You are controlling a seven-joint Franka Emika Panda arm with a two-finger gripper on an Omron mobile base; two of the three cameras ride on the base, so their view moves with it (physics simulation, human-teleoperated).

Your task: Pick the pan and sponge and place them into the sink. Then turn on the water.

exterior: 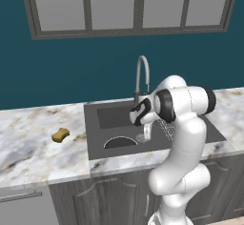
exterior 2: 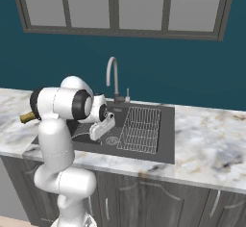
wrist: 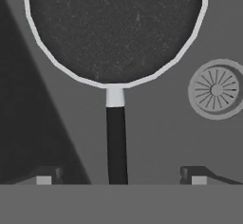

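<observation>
Two dark fingertips stand wide apart at the bottom of our hand view, with the pan's black handle running up between them and touching neither. So our gripper is open and holds nothing; we judge the pan has been let go and lies free on the floor of the sink. Its round black dish with the pale rim sits just beyond the handle, and the drain lies near it to one side, apart from the rim.

From the left base view our gripper hangs low inside the basin, just above the pan; it makes sense that we released it close to the bottom, so it would not drop far. The faucet rises at the back edge of the sink, not yet touched, and we see no water.

The sponge is on the marbled countertop, well apart from the sink to its left. We take it as the next thing to fetch.

Much is hidden. The far edge of the pan is cut off in the hand view, and the sink's near wall covers most of it in the left base view. In the right base view our arm blocks the pan, and a small brown piece beside the shoulder may be the sponge.
</observation>
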